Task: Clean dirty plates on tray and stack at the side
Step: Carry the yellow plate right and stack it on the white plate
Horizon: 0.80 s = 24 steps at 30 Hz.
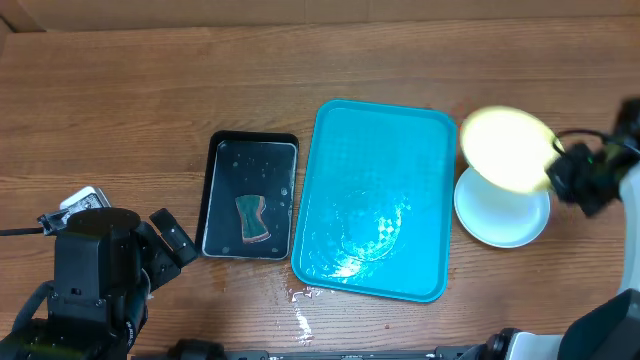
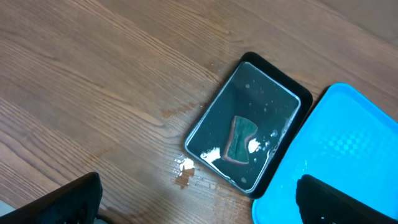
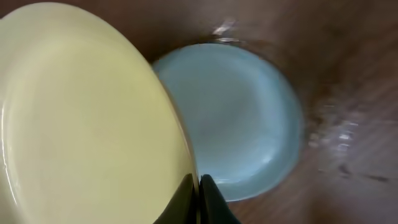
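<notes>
My right gripper (image 1: 562, 168) is shut on the rim of a yellow-green plate (image 1: 505, 148) and holds it tilted above a light blue plate (image 1: 505, 218), which lies on the table right of the tray. In the right wrist view the closed fingertips (image 3: 199, 186) pinch the yellow-green plate's (image 3: 87, 112) edge, with the light blue plate (image 3: 242, 118) beneath. The turquoise tray (image 1: 375, 200) holds only a film of water. My left gripper (image 1: 165, 245) hovers open at the lower left, empty, its jaws wide apart (image 2: 199, 199) over bare wood beside the tray's (image 2: 348, 137) corner.
A black tray (image 1: 212, 190) left of the turquoise one holds a green sponge (image 1: 252, 218) in shallow water, which the left wrist view also shows as a sponge (image 2: 239, 138) in the black tray (image 2: 280, 71). Water spots (image 1: 300, 300) wet the wood by the turquoise tray's front left corner.
</notes>
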Each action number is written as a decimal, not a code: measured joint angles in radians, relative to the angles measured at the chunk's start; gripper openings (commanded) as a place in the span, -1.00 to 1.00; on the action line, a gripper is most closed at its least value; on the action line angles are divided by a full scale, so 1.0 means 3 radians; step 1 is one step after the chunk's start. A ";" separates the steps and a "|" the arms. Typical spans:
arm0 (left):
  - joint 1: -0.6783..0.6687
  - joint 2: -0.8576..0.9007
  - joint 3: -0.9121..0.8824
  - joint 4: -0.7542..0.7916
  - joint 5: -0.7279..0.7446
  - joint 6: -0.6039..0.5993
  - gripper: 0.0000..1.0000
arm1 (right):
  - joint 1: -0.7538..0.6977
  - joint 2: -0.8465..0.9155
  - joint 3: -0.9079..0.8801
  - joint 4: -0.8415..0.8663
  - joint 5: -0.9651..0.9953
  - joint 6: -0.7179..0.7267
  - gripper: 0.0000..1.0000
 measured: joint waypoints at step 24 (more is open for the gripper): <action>0.0000 0.0000 0.0000 0.0000 -0.0003 -0.0009 1.00 | -0.0140 -0.0474 -0.0833 0.0184 -0.0729 -0.0262 -0.05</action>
